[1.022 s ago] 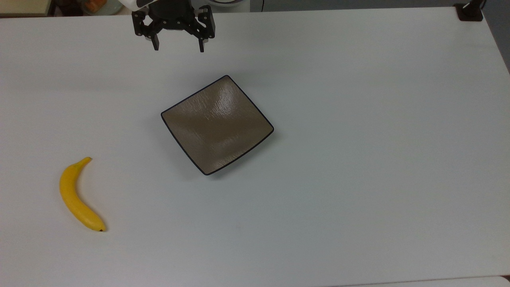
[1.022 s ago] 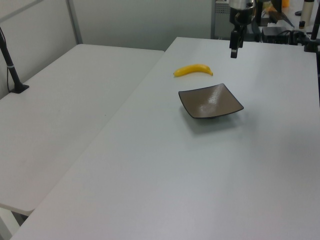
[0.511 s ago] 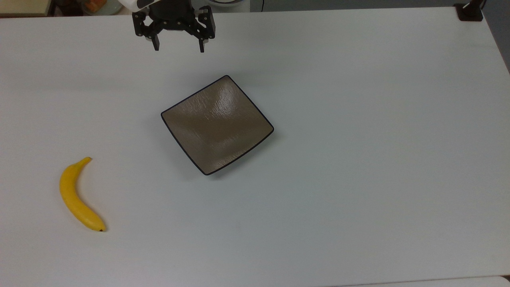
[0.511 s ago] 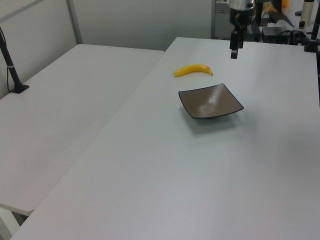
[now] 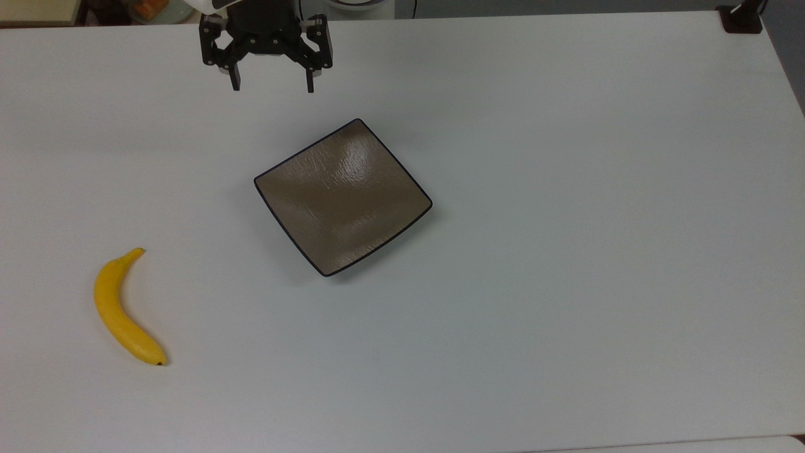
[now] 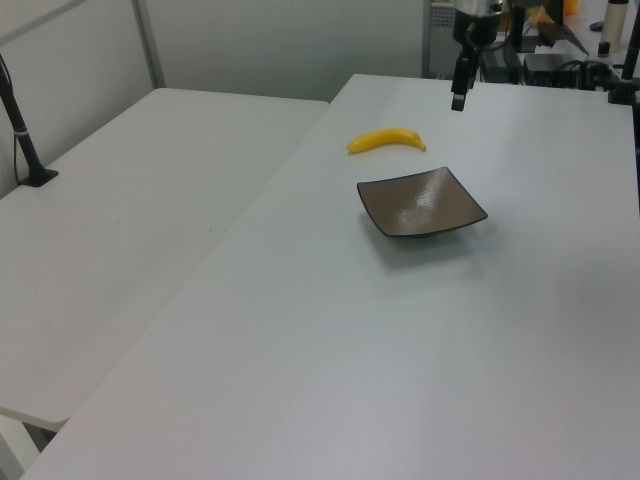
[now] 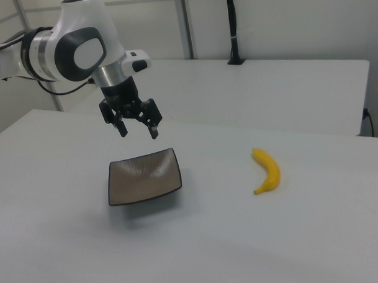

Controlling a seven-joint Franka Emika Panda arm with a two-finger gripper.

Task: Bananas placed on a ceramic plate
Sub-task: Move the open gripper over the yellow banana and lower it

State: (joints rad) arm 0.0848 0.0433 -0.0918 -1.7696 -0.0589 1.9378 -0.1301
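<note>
1. While lying flat on the white tabletop [image 5: 566, 251], the smooth bright yellow curved banana [image 5: 123, 310] is sitting well apart from the square glossy brown-taupe ceramic plate [image 5: 343, 196], off toward the top view's lower left of it.
2. Its long axis is running from the thin stem tip, which is pointing up and slightly toward the plate in the top view, down to the small dark end, which is pointing away toward the top view's bottom edge; the bulge of the curve is facing away from the plate.
3. Seen in the right view, the banana [image 7: 267, 169] is lying to the right of the plate [image 7: 144, 176], stem end nearer to the camera.
4. Hanging above the table beyond the plate's upper-left corner in the top view, the black two-finger gripper [image 5: 272, 85] is holding its fingers wide apart, gripping nothing.
5. Only the gripper's upper body is being cut off by the top view's upper edge; in the left view the gripper [image 6: 457, 100] is showing edge-on, so its fingers are overlapping there.
</note>
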